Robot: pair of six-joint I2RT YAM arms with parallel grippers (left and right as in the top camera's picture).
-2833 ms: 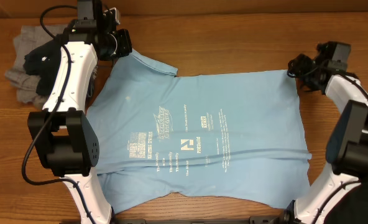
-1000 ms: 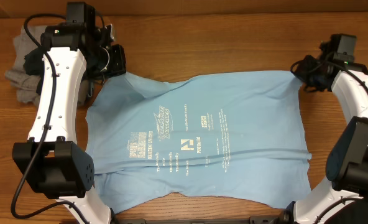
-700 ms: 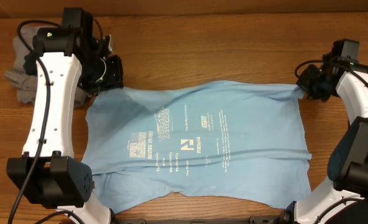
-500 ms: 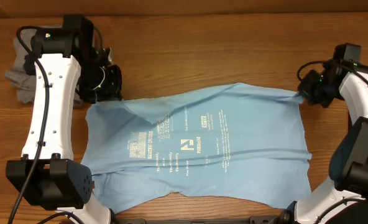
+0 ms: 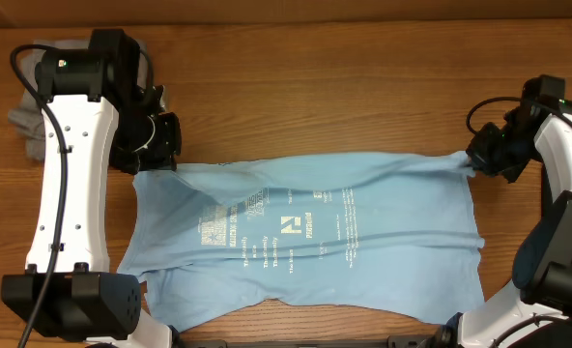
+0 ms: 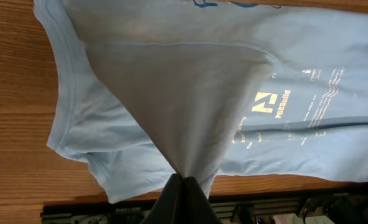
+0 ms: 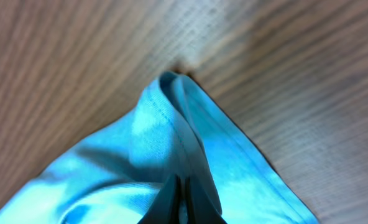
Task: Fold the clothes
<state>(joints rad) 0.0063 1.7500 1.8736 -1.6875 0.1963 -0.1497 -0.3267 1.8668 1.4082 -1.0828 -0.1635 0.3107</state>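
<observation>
A light blue T-shirt (image 5: 305, 242) with pale print lies spread on the wooden table, its far edge lifted and drawn toward the near side. My left gripper (image 5: 160, 159) is shut on the shirt's far left corner; in the left wrist view the cloth (image 6: 190, 112) hangs in a taut cone from the closed gripper (image 6: 183, 180). My right gripper (image 5: 479, 159) is shut on the far right corner, and the right wrist view shows the blue hem (image 7: 178, 118) pinched between the dark fingers (image 7: 165, 202).
A heap of grey and dark clothes (image 5: 30, 116) lies at the far left, partly behind the left arm (image 5: 69, 193). The table's near edge (image 5: 315, 340) runs just below the shirt. Bare wood (image 5: 344, 87) stretches beyond the shirt.
Both grippers have carried the shirt's far edge toward the near side, so the far part now folds over the print. The left arm moved further than the right.
</observation>
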